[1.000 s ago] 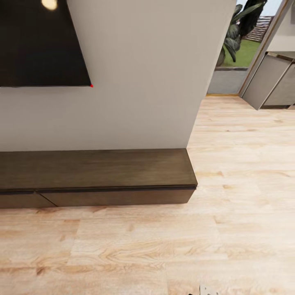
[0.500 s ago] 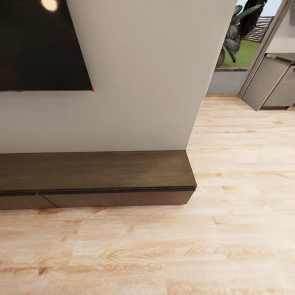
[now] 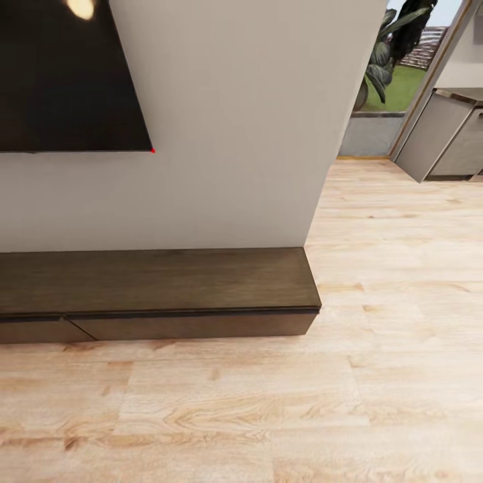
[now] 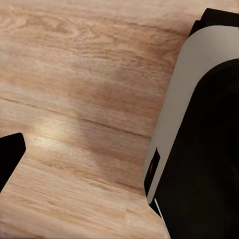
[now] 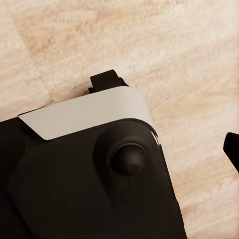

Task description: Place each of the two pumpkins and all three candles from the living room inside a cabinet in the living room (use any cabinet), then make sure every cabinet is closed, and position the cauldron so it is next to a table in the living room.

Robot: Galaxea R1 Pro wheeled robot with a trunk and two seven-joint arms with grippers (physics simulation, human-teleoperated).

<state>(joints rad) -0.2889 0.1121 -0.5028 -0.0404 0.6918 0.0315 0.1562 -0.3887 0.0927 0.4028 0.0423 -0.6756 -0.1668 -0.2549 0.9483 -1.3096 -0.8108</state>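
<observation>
Cabinet (image 3: 161, 295) runs low along the far wall under a dark screen (image 3: 67, 74), drawers flush and shut, wood floor (image 3: 268, 402) before it. Either pincer's state: I cannot tell.

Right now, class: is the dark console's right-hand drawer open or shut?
Shut. The cabinet drawer front sits flush under the top, with no pale interior showing.

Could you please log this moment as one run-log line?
phase: in transit | ahead: long dark-brown wooden cabinet, drawers shut | above: black wall screen | floor: pale wood
</observation>
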